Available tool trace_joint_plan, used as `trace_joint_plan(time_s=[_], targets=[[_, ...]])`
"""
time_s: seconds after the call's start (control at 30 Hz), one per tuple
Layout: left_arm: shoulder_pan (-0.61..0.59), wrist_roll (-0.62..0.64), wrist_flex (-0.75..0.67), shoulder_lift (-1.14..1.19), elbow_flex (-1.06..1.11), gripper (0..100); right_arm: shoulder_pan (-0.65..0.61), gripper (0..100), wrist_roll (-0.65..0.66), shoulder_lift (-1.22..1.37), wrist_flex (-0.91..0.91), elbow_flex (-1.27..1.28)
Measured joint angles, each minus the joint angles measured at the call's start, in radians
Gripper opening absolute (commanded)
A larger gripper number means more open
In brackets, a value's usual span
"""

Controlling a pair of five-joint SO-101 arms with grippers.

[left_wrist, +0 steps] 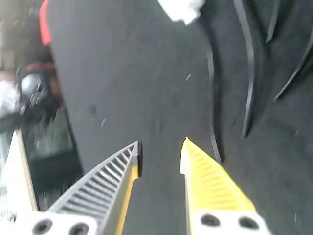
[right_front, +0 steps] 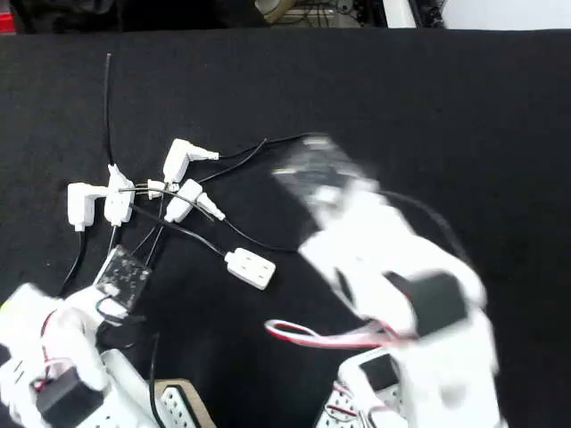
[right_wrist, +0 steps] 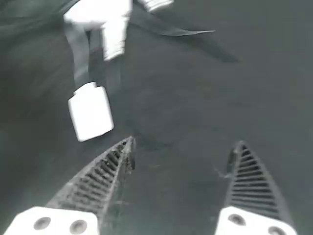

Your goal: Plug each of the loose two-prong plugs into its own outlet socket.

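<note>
Condition: the outlet socket [right_front: 250,267] lies on the black desk [right_front: 446,107], just clear of the plug cluster. Its long axis runs diagonally and its cable [right_front: 178,230] leaves toward that cluster. The upper plug [right_front: 183,160] has its narrow end toward the desk's middle. The lower plug [right_front: 185,201] is angled toward the socket. Whether those narrow ends are prongs or cable sleeves cannot be confirmed.

Handling, as judged: light, rigid, smooth plastic shells, and the trailing leads are likely to tug. Grip across the flat flanks of a body, behind the prong end.

The left claw [left_wrist: 161,149] is slightly apart and empty. The right claw [right_wrist: 183,147] is wide apart and empty, near the socket.
</note>
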Motion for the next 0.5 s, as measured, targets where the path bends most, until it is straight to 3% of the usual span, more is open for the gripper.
trace_joint_plan(time_s=[0.1, 0.23, 0.5], targets=[[0.127, 0.098, -0.089, 0.000, 0.072, 15, 0.192, 3.1, -0.006, -0.100, 0.046, -0.002], [0.330, 0.315, -0.229, 0.002, 0.147, 15, 0.394, 2.5, 0.026, -0.078, 0.063, 0.061], [0.855, 0.559, -0.477, 0.003, 0.327, 15, 0.557, 2.2, 0.054, 0.066, -0.095, 0.302]])
